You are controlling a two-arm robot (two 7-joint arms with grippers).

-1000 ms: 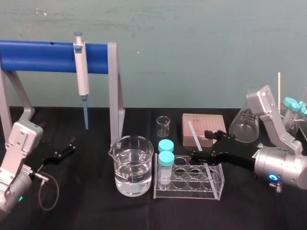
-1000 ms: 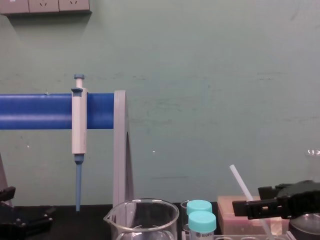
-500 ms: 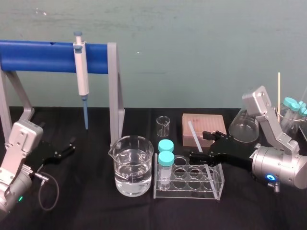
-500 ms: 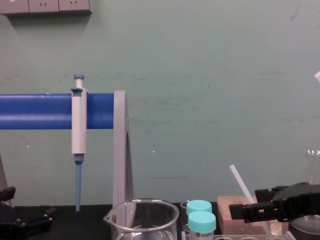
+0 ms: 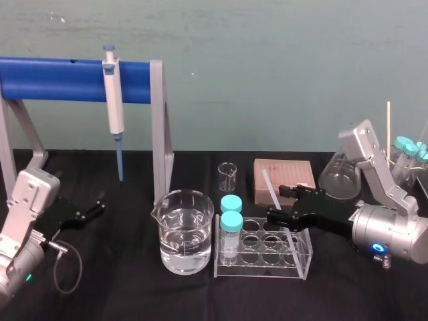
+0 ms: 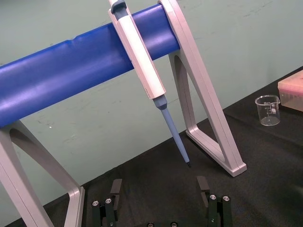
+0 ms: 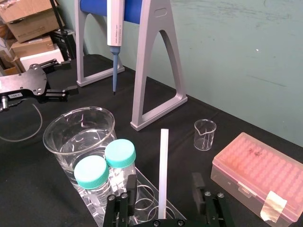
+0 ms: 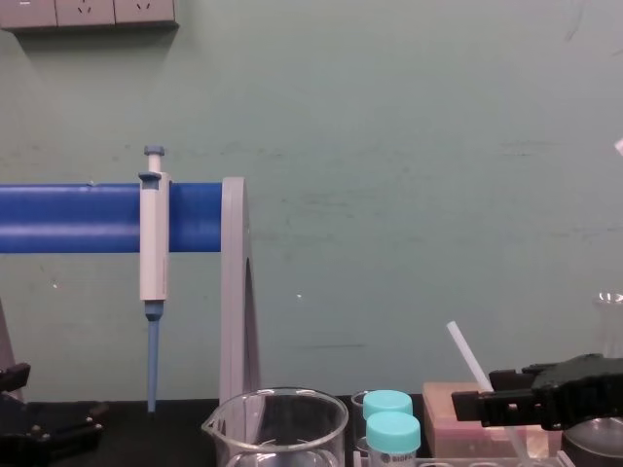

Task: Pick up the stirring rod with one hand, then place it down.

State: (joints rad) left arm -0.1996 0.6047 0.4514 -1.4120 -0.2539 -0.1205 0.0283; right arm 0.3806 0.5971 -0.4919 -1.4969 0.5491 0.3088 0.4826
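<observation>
The stirring rod (image 5: 271, 190) is a thin translucent white stick leaning up out of the clear tube rack (image 5: 297, 262), its top tilted toward the pink box. My right gripper (image 5: 284, 203) reaches in from the right and straddles the rod. In the right wrist view the rod (image 7: 163, 165) stands between the two black fingers (image 7: 130, 186) with a gap on each side, so the gripper is open around it. From the chest, the rod (image 8: 465, 353) rises just above the right gripper (image 8: 487, 403). My left gripper (image 5: 93, 204) rests open and empty on the table at the left.
A water-filled beaker (image 5: 186, 231) stands left of the rack, which holds two teal-capped tubes (image 5: 231, 221). Behind are a small beaker (image 5: 227, 176), a pink tip box (image 5: 284, 175) and a flask (image 5: 341, 175). A white-and-blue pipette (image 5: 114, 100) hangs on the blue stand (image 5: 60, 79).
The right gripper's fingers have drawn closer together around the rod. The rod and the left arm have not moved.
</observation>
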